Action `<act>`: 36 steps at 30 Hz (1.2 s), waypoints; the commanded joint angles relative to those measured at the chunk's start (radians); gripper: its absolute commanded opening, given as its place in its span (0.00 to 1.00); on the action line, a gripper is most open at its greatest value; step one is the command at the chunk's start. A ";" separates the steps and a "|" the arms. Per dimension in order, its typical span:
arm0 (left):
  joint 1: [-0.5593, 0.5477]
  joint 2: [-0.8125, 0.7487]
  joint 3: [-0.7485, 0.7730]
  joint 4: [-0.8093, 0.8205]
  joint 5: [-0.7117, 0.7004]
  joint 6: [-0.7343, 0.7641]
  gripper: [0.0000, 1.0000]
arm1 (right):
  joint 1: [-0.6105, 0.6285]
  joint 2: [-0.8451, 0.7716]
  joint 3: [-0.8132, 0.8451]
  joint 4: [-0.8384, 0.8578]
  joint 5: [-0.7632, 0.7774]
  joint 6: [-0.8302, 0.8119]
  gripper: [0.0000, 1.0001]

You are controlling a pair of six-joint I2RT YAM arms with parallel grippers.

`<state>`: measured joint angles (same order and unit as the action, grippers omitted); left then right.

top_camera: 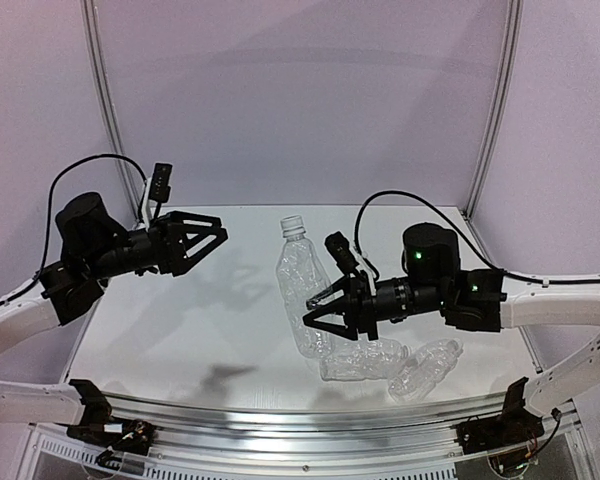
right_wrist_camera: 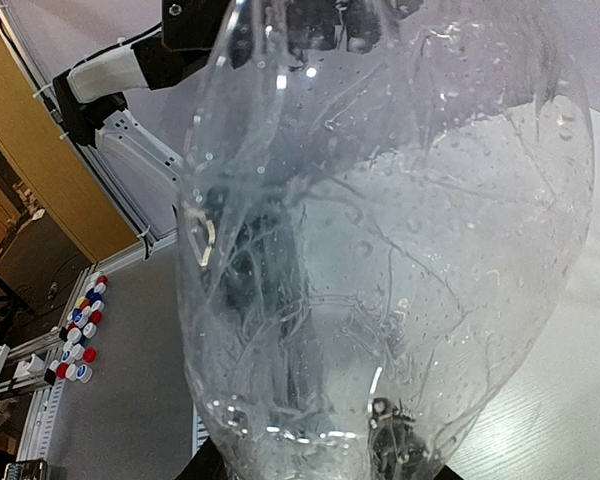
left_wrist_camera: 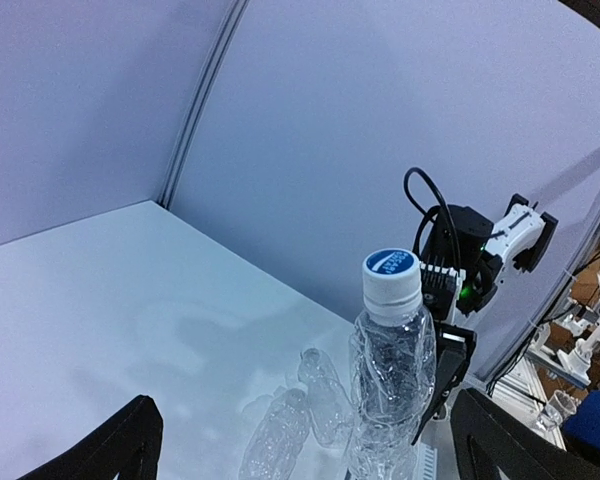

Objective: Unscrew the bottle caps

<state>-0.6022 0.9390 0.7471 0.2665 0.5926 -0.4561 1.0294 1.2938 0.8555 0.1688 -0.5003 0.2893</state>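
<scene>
My right gripper (top_camera: 316, 317) is shut on the lower body of a clear crinkled bottle (top_camera: 302, 290) and holds it tilted above the table. Its white cap (top_camera: 293, 226) is on the neck. In the left wrist view the cap (left_wrist_camera: 391, 275) has a blue top, and the bottle (left_wrist_camera: 388, 385) stands between my fingers' line of sight. The bottle fills the right wrist view (right_wrist_camera: 390, 230). My left gripper (top_camera: 218, 229) is open and empty, raised to the left of the cap and apart from it. Two more bottles (top_camera: 365, 360) (top_camera: 427, 368) lie on the table; their caps do not show.
The white table (top_camera: 180, 330) ends at a metal rail (top_camera: 280, 415) at the near edge. Grey walls stand behind and at both sides. The two lying bottles also show in the left wrist view (left_wrist_camera: 278, 435) (left_wrist_camera: 325, 395). Several coloured caps (right_wrist_camera: 80, 335) lie off the table.
</scene>
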 commanded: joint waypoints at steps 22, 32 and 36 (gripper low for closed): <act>-0.184 0.180 0.158 -0.286 -0.007 0.222 0.99 | 0.092 -0.087 -0.173 0.193 0.235 -0.035 0.30; -0.229 0.253 0.201 -0.276 -0.003 0.257 0.99 | 0.092 -0.026 -0.163 0.250 0.198 -0.089 0.31; -0.236 0.295 0.229 -0.274 0.009 0.267 0.99 | 0.093 -0.006 -0.152 0.256 0.190 -0.103 0.31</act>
<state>-0.8272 1.1984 0.9325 -0.0097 0.5774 -0.2176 1.1118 1.2652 0.6884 0.3931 -0.2928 0.2199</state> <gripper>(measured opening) 0.988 0.399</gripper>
